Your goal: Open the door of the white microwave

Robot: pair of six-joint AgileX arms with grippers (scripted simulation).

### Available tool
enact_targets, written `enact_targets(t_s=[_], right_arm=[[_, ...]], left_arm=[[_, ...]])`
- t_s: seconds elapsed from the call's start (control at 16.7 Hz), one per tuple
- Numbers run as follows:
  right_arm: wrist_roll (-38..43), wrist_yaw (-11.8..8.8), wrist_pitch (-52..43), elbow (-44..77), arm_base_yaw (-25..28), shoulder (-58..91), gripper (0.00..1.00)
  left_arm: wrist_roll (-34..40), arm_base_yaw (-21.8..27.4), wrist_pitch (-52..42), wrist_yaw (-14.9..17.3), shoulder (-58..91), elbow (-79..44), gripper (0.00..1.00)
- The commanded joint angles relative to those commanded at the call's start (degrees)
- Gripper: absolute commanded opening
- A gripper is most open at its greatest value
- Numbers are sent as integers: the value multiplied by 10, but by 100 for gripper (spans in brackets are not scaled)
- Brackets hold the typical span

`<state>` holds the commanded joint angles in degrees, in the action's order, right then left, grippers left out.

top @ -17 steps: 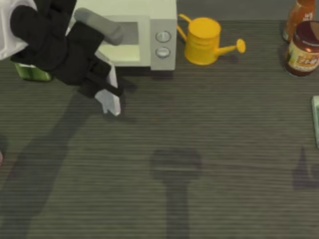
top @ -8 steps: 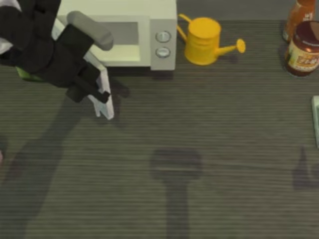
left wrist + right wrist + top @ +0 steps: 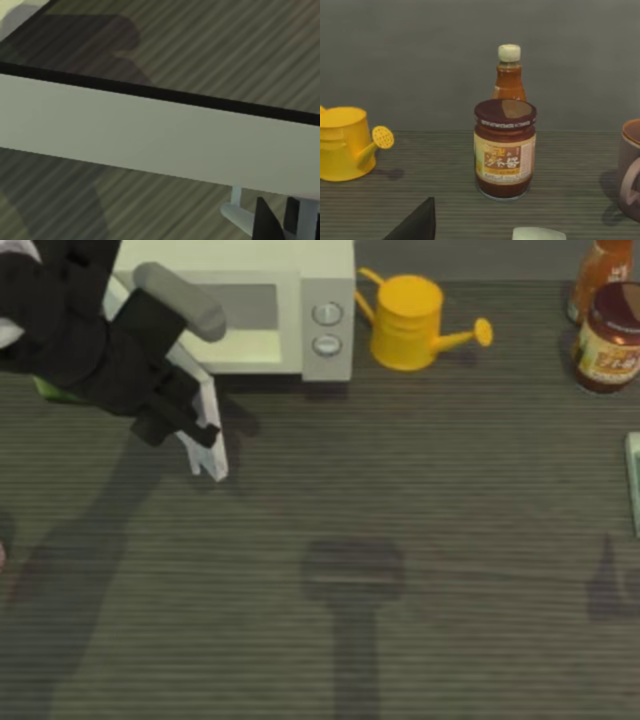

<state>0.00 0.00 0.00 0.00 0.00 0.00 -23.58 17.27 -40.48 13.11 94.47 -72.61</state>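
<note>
The white microwave [image 3: 300, 260] stands at the table's back left with its pale inside [image 3: 250, 345] showing. Its door [image 3: 212, 455] is swung wide open and points toward the front of the table, so I see it edge-on. In the left wrist view the door [image 3: 150, 135] is a broad white band. My left gripper [image 3: 200, 430] is at the door's free end, and its arm covers most of the panel. There the gripper [image 3: 280, 225] is shut on the pale bar handle [image 3: 240, 215]. My right gripper [image 3: 480, 232] is out of the top view and stands open.
A yellow watering can [image 3: 405, 320] stands just right of the microwave. A brown jar [image 3: 608, 340] and an orange bottle [image 3: 600, 270] sit at the back right. A mug [image 3: 632, 170] is near them. A green thing [image 3: 50, 390] peeks from under the left arm.
Over the last second my left gripper drew the door farther left and wider open. In the last half second almost nothing moved.
</note>
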Motion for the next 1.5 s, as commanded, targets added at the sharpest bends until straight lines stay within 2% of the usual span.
enact_targets(t_s=[0.9,1.32,1.5], right_arm=[[0,0,0,0,0,0,100],[0,0,0,0,0,0,100],[0,0,0,0,0,0,100]], left_arm=[[-1,1,-1,3,1,2,0],[-97,-40,-32,45,-6,9,0],[-111,-46,-33,53,-11,8,0]])
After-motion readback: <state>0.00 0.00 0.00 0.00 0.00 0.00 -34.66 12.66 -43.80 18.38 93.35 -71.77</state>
